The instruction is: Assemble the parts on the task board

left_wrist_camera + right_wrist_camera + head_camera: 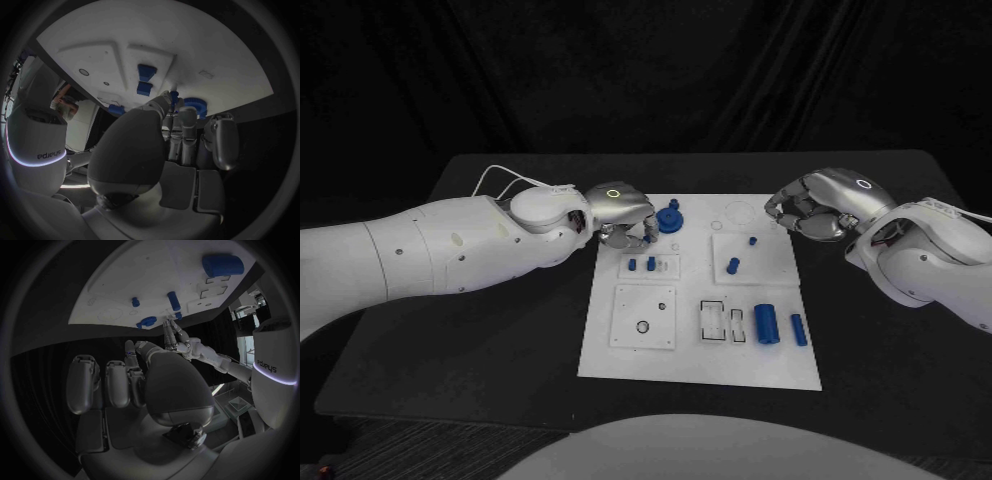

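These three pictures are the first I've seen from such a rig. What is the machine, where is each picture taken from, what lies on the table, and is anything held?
It is a robot with two white arms, each ending in a silver robot hand. The square picture looks down from its head; the two round ones come from cameras at each wrist, behind that hand. On the black table lies a white task board carrying small blue parts: a gear-like piece at the far edge, little pegs, and two larger cylinders nearer the robot. The left hand is at the board's far left corner beside the gear-like piece; whether it holds anything I cannot tell. The right hand hovers past the far right corner, fingers curled, apparently holding nothing.
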